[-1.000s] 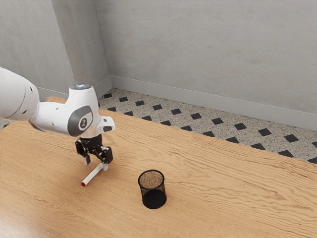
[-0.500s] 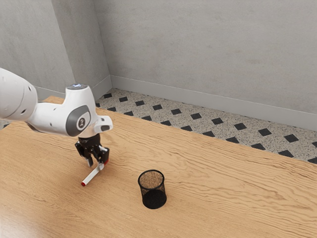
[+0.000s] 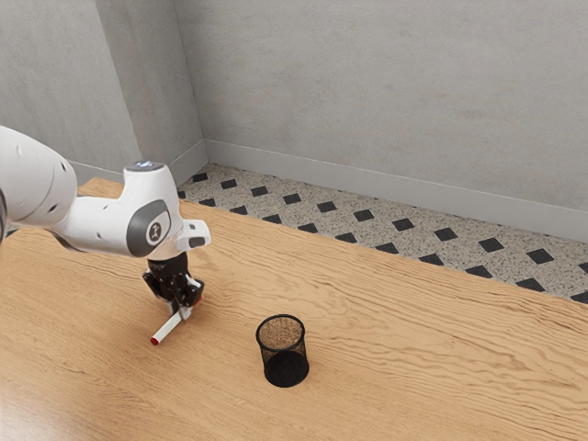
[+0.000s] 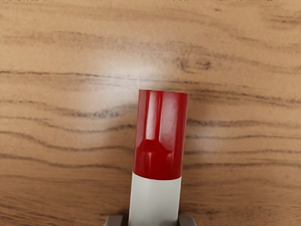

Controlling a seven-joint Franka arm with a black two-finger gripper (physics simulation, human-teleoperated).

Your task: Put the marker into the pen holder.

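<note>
Holding the marker [image 3: 166, 330] clamped between both fingers of the gripper [image 3: 183, 313], down at the wood-grained table [image 3: 413, 358], to the exterior view's left of the upright mesh pen holder [image 3: 286, 370]. Beyond, onto speckled floor [image 3: 344, 218] with dark diamonds, then up grey wall [image 3: 386, 92].

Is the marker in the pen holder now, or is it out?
Out. The marker is between the gripper's fingers, apart from the pen holder, inside which no marker shows.

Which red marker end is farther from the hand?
The marker end toward the exterior view's left; the other, a red cap, is close to the hand.
</note>
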